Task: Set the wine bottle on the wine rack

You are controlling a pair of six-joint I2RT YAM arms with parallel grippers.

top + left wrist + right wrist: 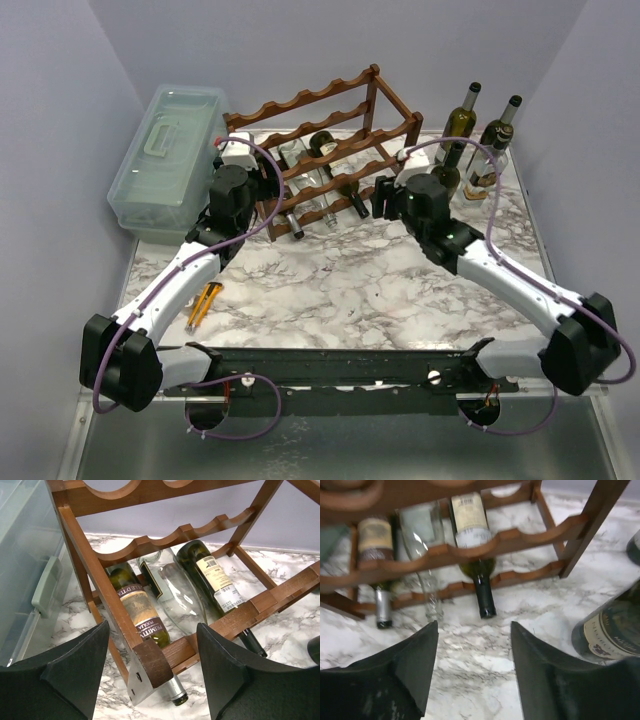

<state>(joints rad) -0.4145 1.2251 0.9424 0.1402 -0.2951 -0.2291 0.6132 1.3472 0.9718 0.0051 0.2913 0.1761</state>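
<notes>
Three wine bottles: lying side by side on the lowest tier of the wine rack, necks poking past its front rail.
Left claw: parted wide, gripping nothing, one finger either side of the rack's near corner post.
Right claw: parted, empty, above the counter.
Risk, left: a sideways pull could catch the post, shove the rack and unseat bottles.
Risk, right: a swing could topple the standing bottle just beside it.
</notes>
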